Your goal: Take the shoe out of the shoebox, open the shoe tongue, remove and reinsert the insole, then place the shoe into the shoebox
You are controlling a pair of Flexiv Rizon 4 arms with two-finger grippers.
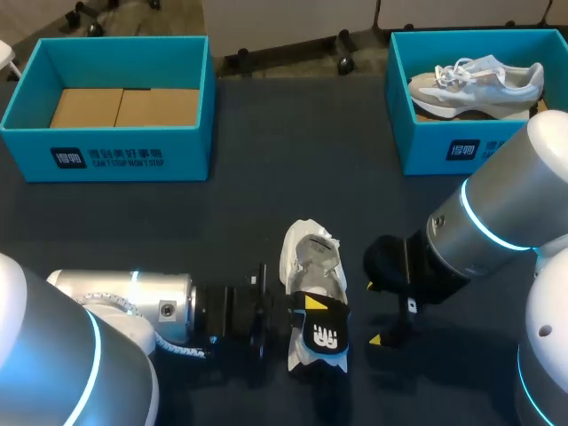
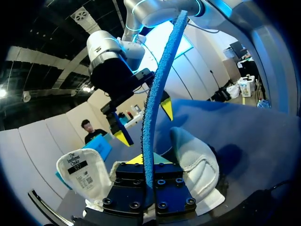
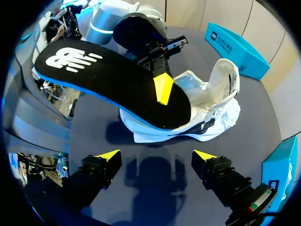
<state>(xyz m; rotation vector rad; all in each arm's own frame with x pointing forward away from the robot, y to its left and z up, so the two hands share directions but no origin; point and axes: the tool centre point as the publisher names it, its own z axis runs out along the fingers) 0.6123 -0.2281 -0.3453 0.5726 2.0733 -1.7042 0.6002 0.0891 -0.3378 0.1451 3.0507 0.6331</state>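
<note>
Insole reinsertion. The insole [image 3: 113,80] is clamped across its flat faces by the left gripper [image 1: 308,304] and held just above the white shoe [image 1: 311,256], which rests on the table [image 1: 222,204], outside both shoeboxes. The right gripper [image 3: 155,159] is held beside the shoe, fingers spread and empty. The insole is judged light, thin and bendable, best gripped near one end. The soft shoe is best steadied at its heel collar.

Soft overhead light casts faint shadows on the dark table [image 3: 263,122] (deepest beside the shoe [image 3: 204,101]).
</note>
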